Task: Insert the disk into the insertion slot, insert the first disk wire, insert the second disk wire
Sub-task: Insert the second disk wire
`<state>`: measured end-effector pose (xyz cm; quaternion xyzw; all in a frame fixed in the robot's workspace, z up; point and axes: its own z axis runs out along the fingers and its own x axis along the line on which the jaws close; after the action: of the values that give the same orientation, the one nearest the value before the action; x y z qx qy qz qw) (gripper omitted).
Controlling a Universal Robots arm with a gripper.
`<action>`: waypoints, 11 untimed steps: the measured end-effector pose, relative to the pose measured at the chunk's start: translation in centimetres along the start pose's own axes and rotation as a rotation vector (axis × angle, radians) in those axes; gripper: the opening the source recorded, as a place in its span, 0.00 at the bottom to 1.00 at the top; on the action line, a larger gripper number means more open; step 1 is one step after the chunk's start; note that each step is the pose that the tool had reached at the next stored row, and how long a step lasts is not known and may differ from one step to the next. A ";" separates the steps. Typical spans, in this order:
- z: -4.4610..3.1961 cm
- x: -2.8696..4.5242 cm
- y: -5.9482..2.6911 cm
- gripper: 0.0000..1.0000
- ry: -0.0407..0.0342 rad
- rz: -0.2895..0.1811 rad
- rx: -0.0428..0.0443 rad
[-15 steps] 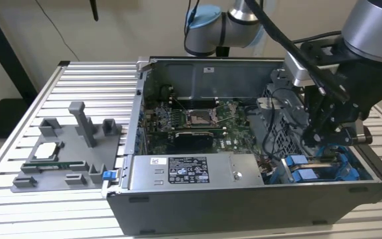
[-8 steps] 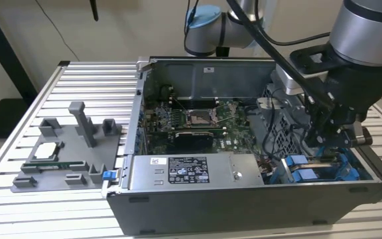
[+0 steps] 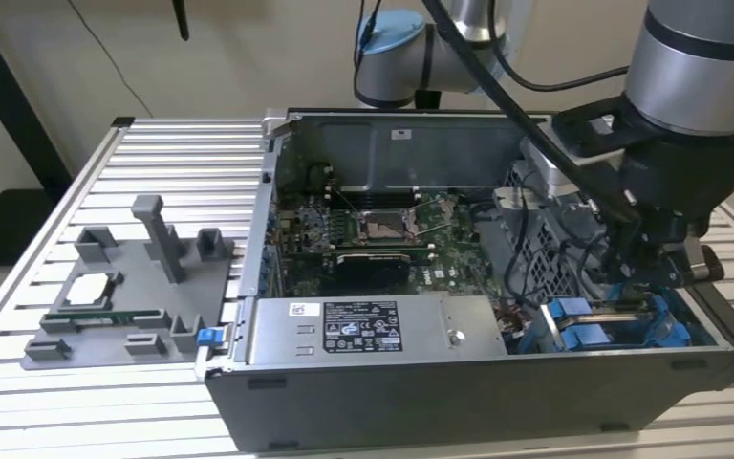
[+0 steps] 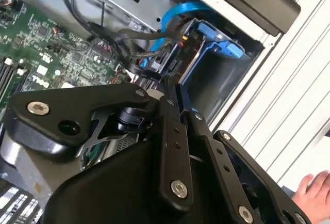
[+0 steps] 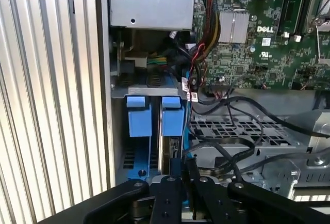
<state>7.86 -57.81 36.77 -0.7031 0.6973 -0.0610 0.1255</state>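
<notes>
End effector (image 5: 181,166), above drive cage (image 5: 154,89) (blue caddies (image 5: 139,116))

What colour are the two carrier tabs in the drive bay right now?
The carrier tabs are bright blue, seen best in the first wrist view.

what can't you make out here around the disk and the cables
First wrist view: the gripper covers the near end of the disk, so how deep it sits is hidden.
Second wrist view: the black cables run behind the gripper; their ends are hidden.
Second wrist view: a hand is cut off by the picture's edge.
Exterior view: the arm blocks part of the disk.
</notes>
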 end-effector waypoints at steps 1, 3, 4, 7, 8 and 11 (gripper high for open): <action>0.20 0.02 0.11 0.00 0.0003 -0.001 0.0112; 0.47 0.04 0.21 0.00 0.0002 -0.002 0.0146; 0.46 0.04 0.20 0.00 0.0002 -0.002 0.0146; 0.62 0.06 0.26 0.00 0.0002 -0.002 0.0151; 0.80 0.07 0.30 0.00 0.0001 -0.002 0.0157; 1.49 0.14 0.49 0.00 0.0003 -0.002 0.0183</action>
<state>7.78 -57.81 35.20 -0.7025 0.6961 -0.0676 0.1318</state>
